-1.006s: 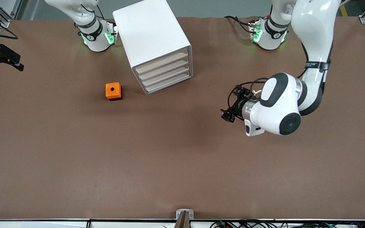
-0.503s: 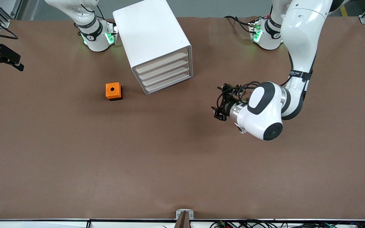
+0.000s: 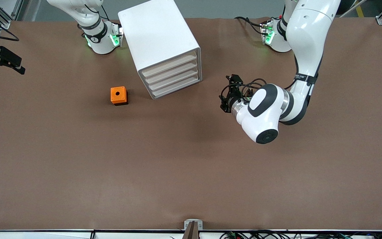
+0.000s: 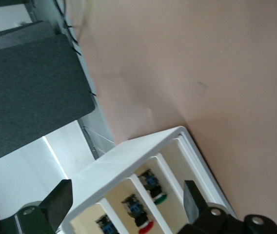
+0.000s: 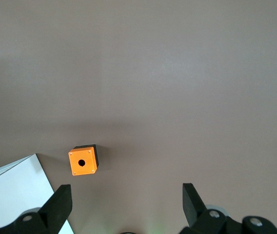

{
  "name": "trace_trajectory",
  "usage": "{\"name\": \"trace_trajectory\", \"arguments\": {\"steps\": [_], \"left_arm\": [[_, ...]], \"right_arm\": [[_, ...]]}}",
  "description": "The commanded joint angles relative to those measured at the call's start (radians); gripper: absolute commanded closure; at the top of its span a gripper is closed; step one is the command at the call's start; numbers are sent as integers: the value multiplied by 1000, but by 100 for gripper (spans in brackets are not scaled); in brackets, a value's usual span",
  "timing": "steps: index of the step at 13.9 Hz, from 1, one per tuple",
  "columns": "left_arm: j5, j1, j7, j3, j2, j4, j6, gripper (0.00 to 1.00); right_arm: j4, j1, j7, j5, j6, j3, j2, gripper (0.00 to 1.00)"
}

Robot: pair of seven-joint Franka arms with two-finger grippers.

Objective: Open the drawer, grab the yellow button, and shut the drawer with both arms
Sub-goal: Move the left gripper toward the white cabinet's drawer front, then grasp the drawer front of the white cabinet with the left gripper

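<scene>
Moved: left arm's wrist and left gripper [image 3: 225, 99] have swung toward the cabinet [image 3: 159, 43] over the last second; everything else is unchanged.
Left gripper: over bare table [image 3: 177, 172], near the cabinet's open compartments but well apart from them; fingers [image 4: 55, 204] spread wide, holding nothing.
Right gripper: [image 5: 124, 207] parked high, looking down on the table; fingers spread, empty; that arm waits.
Drawer: [image 3: 174, 81] none pulled out; the cabinet's compartments are open at the front.
Cabinet interior: left wrist view shows compartments with small dark parts [image 4: 153, 184], red and green below; none identifiable as orange-capped.
Button: no yellow one visible; presumably in one of the open compartments.
Orange cube: [image 3: 118, 95] on the table beside the cabinet, toward the right arm's end; untouched.
Task stage: approach only; opening not yet begun.
</scene>
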Motion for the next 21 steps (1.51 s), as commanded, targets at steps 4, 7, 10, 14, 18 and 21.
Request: {"name": "trace_trajectory", "arguments": {"steps": [4, 7, 10, 14, 18, 21], "left_arm": [[-113, 2, -205, 4, 34, 37, -42, 0], [-198, 0, -308, 2, 48, 39, -41, 0], [-314, 0, -363, 4, 71, 36, -39, 0], [-376, -27, -453, 2, 91, 36, -32, 0], [-423, -58, -486, 0, 120, 34, -21, 0], [-427, -96, -484, 2, 137, 34, -19, 4]], "right_arm": [[-22, -3, -10, 11, -10, 2, -23, 0], [-12, -4, -12, 9, -18, 1, -20, 0], [19, -6, -10, 9, -21, 1, -13, 0], [44, -6, -5, 11, -55, -1, 3, 0], [53, -13, -13, 7, -56, -2, 18, 0], [53, -13, -13, 9, -53, -2, 26, 0]]}}
